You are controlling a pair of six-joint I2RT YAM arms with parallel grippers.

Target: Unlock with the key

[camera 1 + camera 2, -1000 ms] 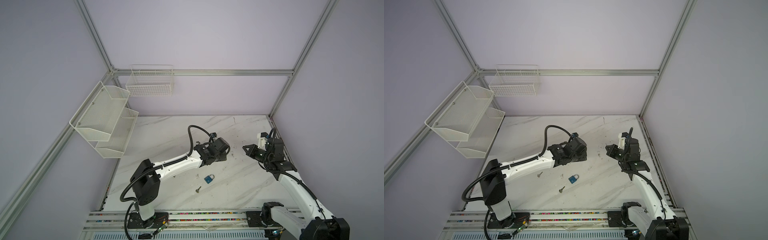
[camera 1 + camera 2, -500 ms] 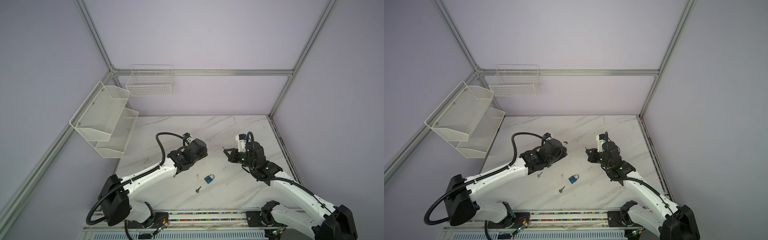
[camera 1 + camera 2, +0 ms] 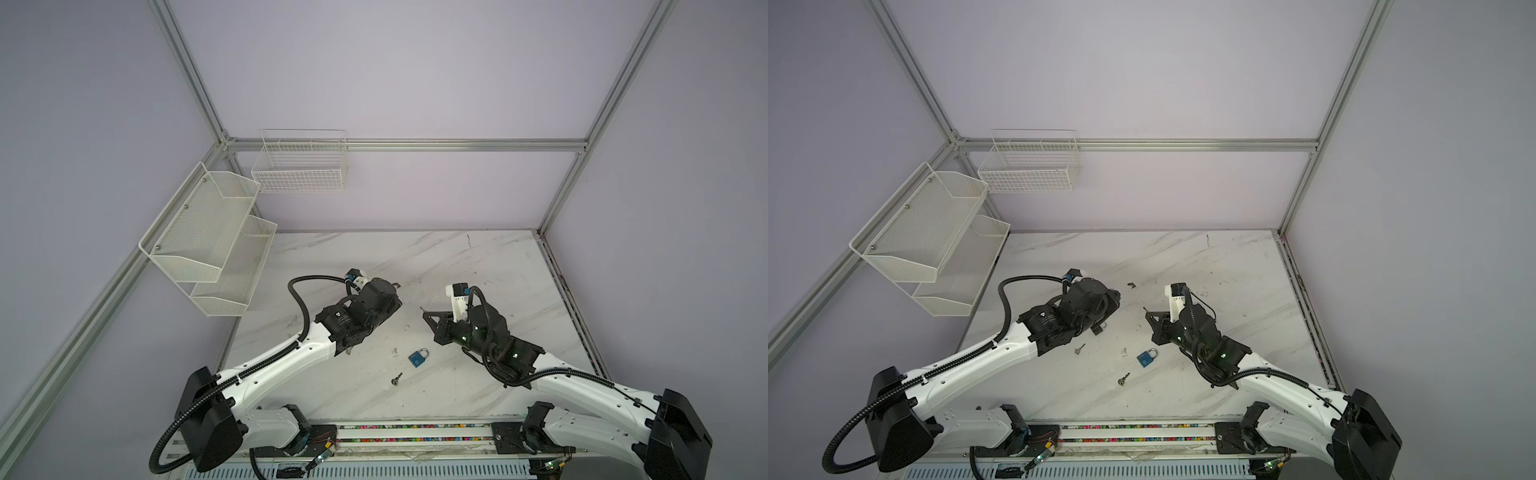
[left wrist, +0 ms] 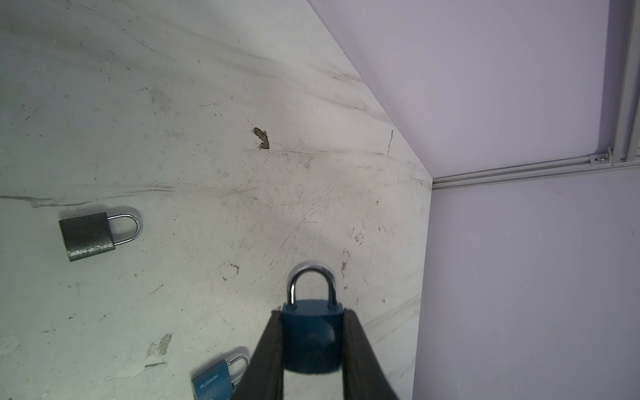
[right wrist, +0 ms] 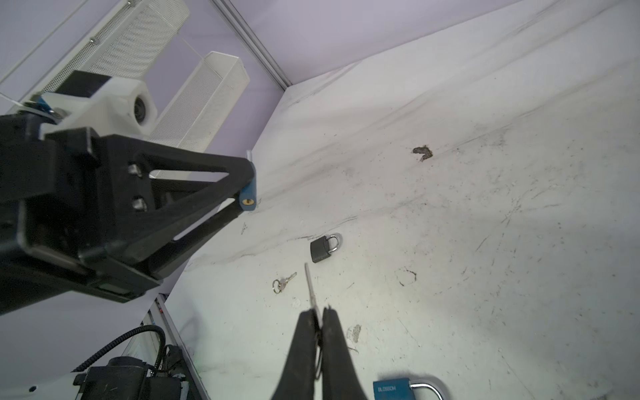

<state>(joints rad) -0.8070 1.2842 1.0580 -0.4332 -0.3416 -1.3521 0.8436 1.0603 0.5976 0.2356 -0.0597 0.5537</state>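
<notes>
Over a marble table (image 3: 478, 266), the left hand (image 4: 312, 314) is clenched on a blue padlock (image 4: 308, 341), lifted clear with its brass keyhole (image 5: 248, 201) turned toward the right hand (image 5: 318, 313), probably to receive the key (image 5: 309, 284); the right hand pinches that key by its head, blade jutting forward, well apart from the keyhole and seemingly not yet aligned; a loose blue padlock (image 3: 417, 357), a grey padlock (image 5: 323, 247) and spare keys (image 5: 283, 281) lie below.
</notes>
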